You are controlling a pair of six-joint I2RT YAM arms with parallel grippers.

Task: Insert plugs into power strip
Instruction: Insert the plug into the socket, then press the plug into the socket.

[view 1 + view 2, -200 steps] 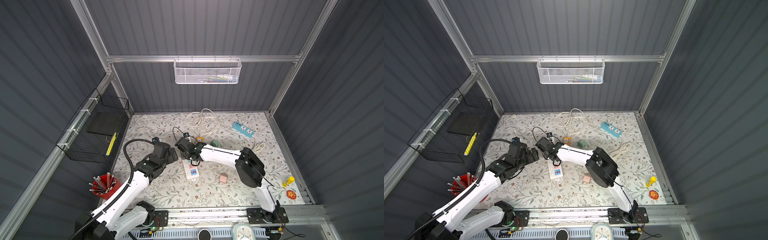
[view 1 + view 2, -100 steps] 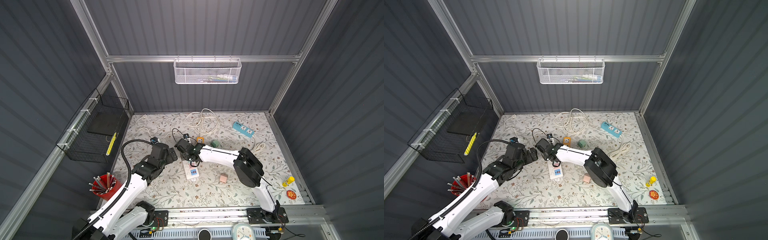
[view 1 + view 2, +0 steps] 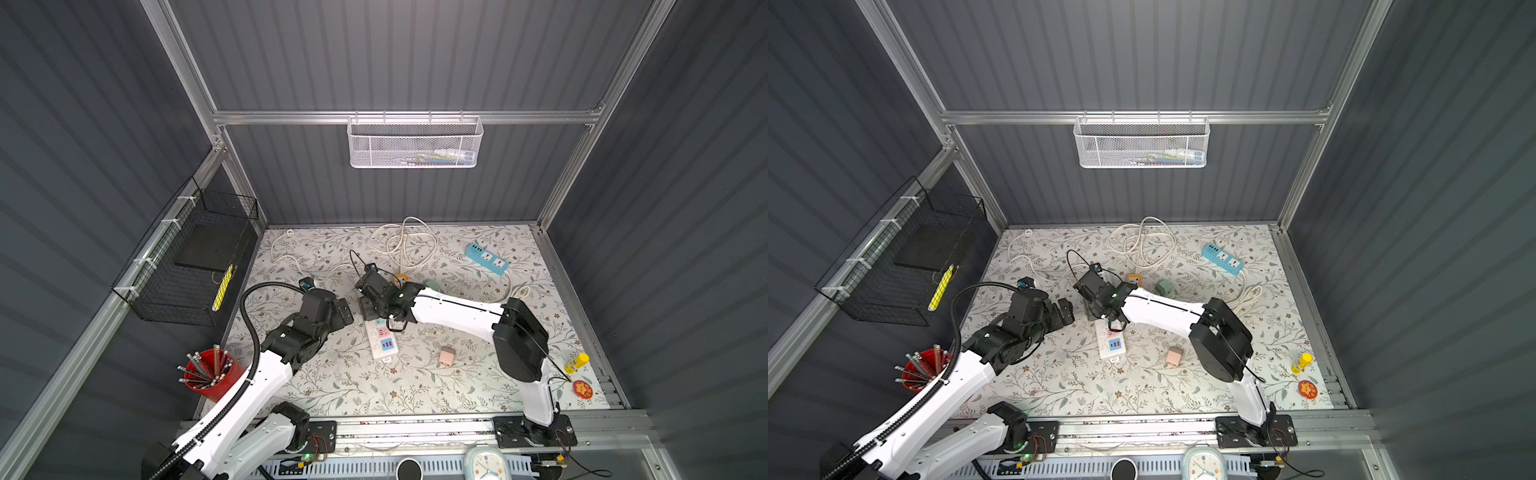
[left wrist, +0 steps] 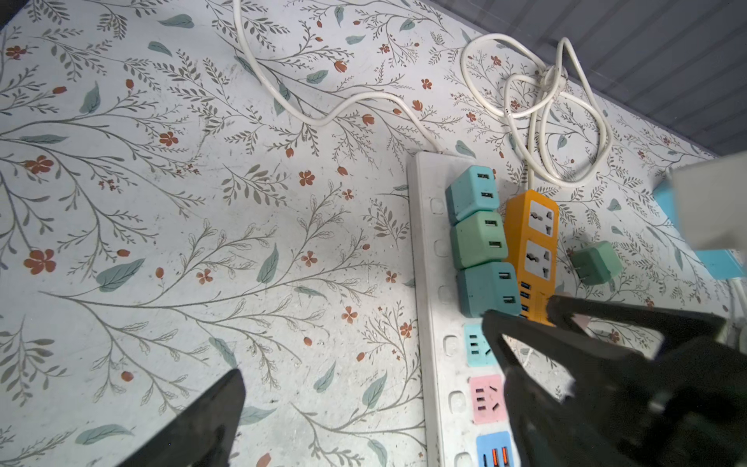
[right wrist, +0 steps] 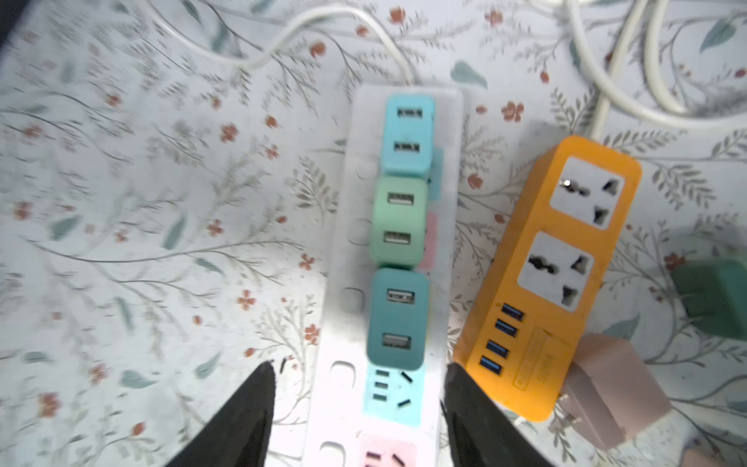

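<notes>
A white power strip [image 3: 384,353] [image 3: 1112,351] [image 4: 422,258] [image 5: 335,356] lies mid-table. Three plugs stand seated in a row in it: teal [image 5: 408,133], mint green [image 5: 398,220] and darker teal [image 5: 398,319] [image 4: 487,289]. My right gripper [image 5: 359,372] [image 3: 372,309] is open, its fingers straddling the strip just past the darker teal plug and touching nothing. The left gripper [image 4: 372,388] [image 3: 345,311] hangs open and empty just left of the strip. Loose plugs lie around: pink [image 3: 446,356] [image 3: 1174,356], green [image 3: 432,286] [image 5: 715,299], and another pink one [image 5: 610,388].
An orange power strip [image 5: 553,263] [image 3: 400,278] lies close beside the white one. A blue strip [image 3: 486,258] and coiled white cable [image 3: 401,245] sit at the back. A red pencil cup [image 3: 208,374] stands front left, a yellow glue stick [image 3: 577,362] front right.
The right gripper's jaws have come apart over the strip. The left arm has barely moved, its gripper still open.
</notes>
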